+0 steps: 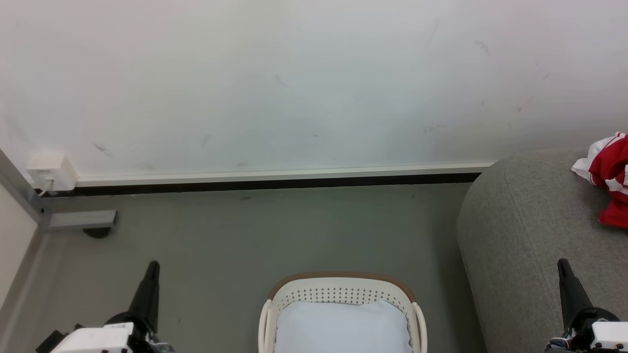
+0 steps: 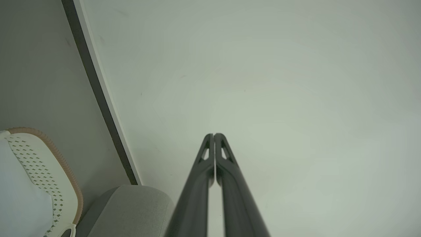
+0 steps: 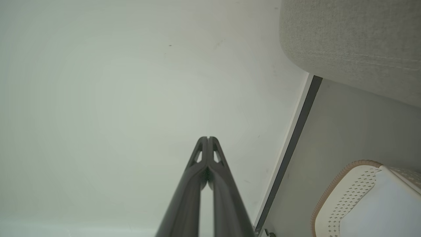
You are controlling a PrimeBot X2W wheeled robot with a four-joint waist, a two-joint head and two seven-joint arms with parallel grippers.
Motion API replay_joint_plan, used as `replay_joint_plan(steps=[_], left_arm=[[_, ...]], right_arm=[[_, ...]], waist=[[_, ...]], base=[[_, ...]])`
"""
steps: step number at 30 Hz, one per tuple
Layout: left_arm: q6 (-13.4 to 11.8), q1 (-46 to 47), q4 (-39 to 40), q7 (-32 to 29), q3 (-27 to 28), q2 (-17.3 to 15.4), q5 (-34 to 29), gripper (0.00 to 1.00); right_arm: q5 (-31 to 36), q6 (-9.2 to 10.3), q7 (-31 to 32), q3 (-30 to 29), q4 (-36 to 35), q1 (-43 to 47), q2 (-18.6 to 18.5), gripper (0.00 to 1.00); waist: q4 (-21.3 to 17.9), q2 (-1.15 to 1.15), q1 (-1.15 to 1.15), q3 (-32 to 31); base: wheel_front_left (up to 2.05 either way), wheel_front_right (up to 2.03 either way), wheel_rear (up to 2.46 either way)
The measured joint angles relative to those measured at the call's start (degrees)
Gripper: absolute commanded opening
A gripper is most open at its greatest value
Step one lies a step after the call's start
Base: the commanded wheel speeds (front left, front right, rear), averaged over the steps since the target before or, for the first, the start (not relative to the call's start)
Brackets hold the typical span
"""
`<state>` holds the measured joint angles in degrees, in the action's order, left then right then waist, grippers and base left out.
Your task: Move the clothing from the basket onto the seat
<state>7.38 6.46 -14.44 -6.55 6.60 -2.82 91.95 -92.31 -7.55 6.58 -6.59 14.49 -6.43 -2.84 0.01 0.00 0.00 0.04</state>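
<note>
Red clothing with white stripes [image 1: 611, 179] lies on the grey seat [image 1: 525, 235] at the right edge of the head view. The cream basket with a brown rim [image 1: 343, 294] stands on the floor at bottom centre, and a flat pale pad [image 1: 342, 326] lies inside it. My left gripper [image 1: 153, 266] points up at the lower left, shut and holding nothing, well left of the basket. My right gripper [image 1: 562, 264] is shut and empty over the seat's front part. In the wrist views both the left gripper [image 2: 213, 135] and the right gripper [image 3: 208, 138] have their tips pressed together in front of the wall.
A white wall with a dark skirting strip [image 1: 265, 185] runs across behind the grey floor [image 1: 235, 235]. A white socket box [image 1: 51, 171] and a grey metal bracket [image 1: 81, 220] sit at the far left. The basket's rim [image 2: 62, 164] and the seat corner [image 2: 131, 207] also show beside the left gripper.
</note>
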Motion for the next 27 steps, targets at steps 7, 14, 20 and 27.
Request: replay_joint_plan(steps=[7,14,20,27], left_arm=[[0.0,0.0,0.01,0.0,0.0,0.0,0.0,0.0],[0.0,0.01,0.01,0.0,0.0,0.0,0.0,0.0],[0.0,0.01,0.01,0.0,0.01,0.0,0.0,0.0],[0.0,0.01,0.01,0.0,0.01,0.0,0.0,0.0]], right_arm=[[0.0,0.0,0.0,0.0,0.0,0.0,0.0,0.0],[0.0,0.0,0.0,0.0,0.0,0.0,0.0,0.0],[0.0,0.0,0.0,-0.01,0.0,0.0,0.0,0.0],[0.0,0.0,0.0,-0.01,-0.01,0.0,0.0,0.0]], waist=[[0.0,0.0,0.0,0.0],[0.0,0.0,0.0,0.0],[0.0,0.0,0.0,0.0],[-0.01,0.0,0.0,0.0]], base=[[0.0,0.0,0.0],[0.0,0.0,0.0],[0.0,0.0,0.0],[0.0,0.0,0.0]])
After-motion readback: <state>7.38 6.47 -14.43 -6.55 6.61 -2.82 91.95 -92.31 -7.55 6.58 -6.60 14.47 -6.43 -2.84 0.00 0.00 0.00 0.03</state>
